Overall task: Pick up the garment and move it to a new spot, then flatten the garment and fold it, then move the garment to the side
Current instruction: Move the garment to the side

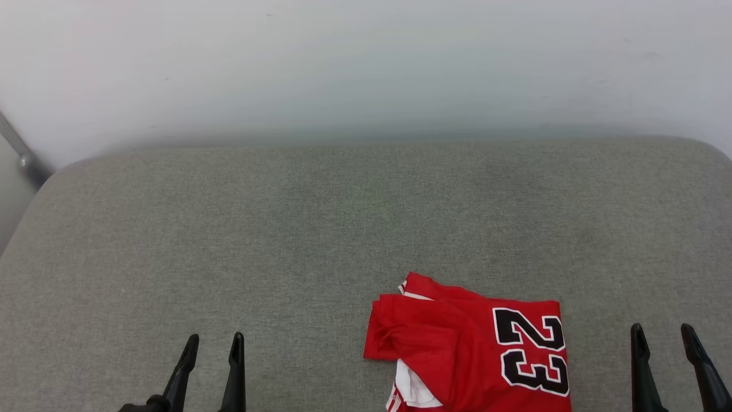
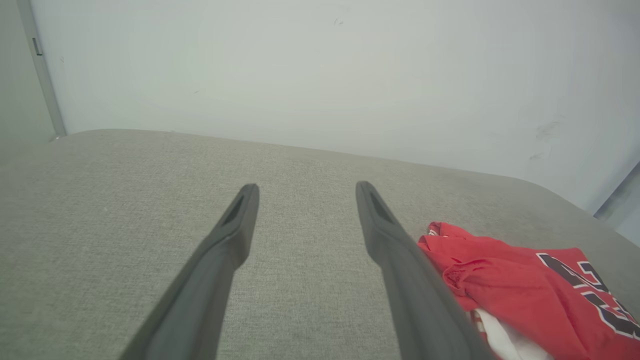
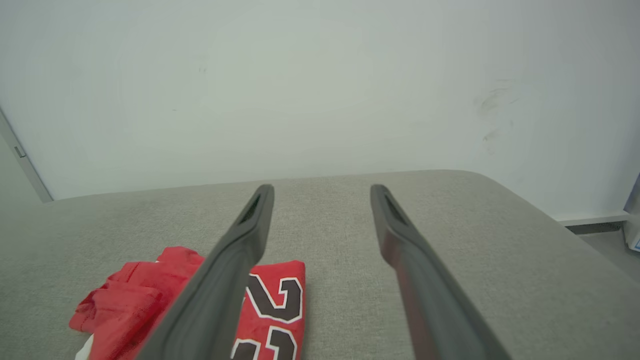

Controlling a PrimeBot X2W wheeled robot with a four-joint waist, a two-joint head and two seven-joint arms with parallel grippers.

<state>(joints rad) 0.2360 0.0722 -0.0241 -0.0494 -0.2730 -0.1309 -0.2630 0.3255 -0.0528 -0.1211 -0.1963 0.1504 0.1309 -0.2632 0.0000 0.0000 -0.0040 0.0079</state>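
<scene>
Garment (image 1: 469, 343), a bright red jersey folded into a compact bundle, lies on the near part of the grey fabric-covered worktop (image 1: 286, 229), and neither pair of fingers touches it. The right fingers (image 1: 641, 360) stand spread wide with nothing between them, just to the right of the garment, with a strip of bare fabric between. In the right wrist view one of the right fingers (image 3: 397, 235) rises over bare grey cloth, while the other crosses in front of the garment (image 3: 125, 300). The left fingers (image 1: 235, 360) are likewise spread and hold nothing, well to the left of the garment. In the left wrist view those left fingers (image 2: 230, 240) point across bare fabric, with the garment (image 2: 500, 280) beside the nearer one.

The black, white-outlined number 23 faces up on the right half of the garment. A crumpled red fold sits on its left half, and a white panel with striped trim peeks out at its near edge.

Beyond the garment the worktop runs bare to rounded far corners against a plain pale wall (image 1: 366, 68). A slanted grey bar (image 1: 23, 154) shows far to the garment's left. Some floor (image 3: 605, 250) shows past the worktop's right corner.
</scene>
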